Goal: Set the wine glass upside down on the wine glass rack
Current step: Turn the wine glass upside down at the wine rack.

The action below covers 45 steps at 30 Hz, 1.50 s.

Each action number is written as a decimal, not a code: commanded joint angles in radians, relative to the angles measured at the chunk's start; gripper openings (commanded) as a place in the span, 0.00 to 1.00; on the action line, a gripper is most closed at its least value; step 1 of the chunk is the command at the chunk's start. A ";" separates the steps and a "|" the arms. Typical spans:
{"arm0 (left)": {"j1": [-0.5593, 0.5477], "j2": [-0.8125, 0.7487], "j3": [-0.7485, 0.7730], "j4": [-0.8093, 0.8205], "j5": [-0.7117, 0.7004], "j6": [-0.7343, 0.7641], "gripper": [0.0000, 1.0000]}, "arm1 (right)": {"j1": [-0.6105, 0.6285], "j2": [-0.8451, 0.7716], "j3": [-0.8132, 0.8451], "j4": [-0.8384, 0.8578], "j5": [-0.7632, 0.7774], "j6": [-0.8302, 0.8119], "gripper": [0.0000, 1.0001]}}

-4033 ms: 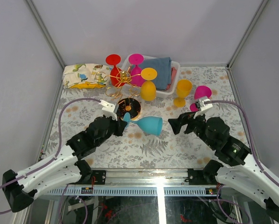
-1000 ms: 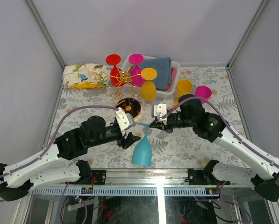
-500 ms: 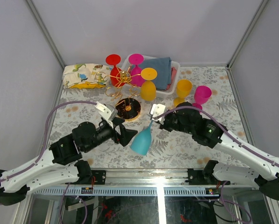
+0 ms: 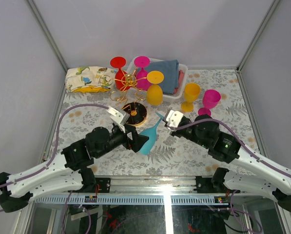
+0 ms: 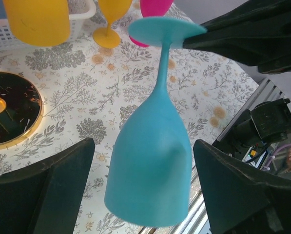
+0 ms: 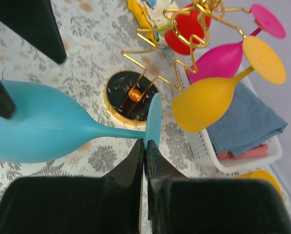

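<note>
The fern-print table carries a white basket of folded cloths at the back. Just left of it stands the wine glass rack, with a red, a magenta and a yellow glass hanging bowl-down from its gold arms. The blue wine glass is not on the rack. It hangs tilted in the air over the table, just in front of the rack's dark round base, with its foot up and its mouth down. The right hand is pinched closed on the rim of the foot. The left hand is spread wide, one finger on each side of the bowl, with a gap showing on both sides.
</note>
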 commanded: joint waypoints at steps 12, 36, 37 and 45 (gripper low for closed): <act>-0.002 0.185 0.032 0.186 0.081 -0.052 0.80 | 0.011 -0.045 -0.034 0.136 -0.108 -0.018 0.00; 0.000 0.255 0.024 0.254 0.052 -0.054 0.47 | 0.014 -0.019 -0.049 0.123 -0.221 -0.019 0.00; 0.000 0.258 0.028 0.253 0.050 -0.054 0.57 | 0.014 -0.016 -0.046 0.116 -0.230 -0.018 0.00; 0.000 0.246 0.030 0.239 0.026 -0.053 0.73 | 0.014 -0.007 -0.049 0.104 -0.242 -0.024 0.00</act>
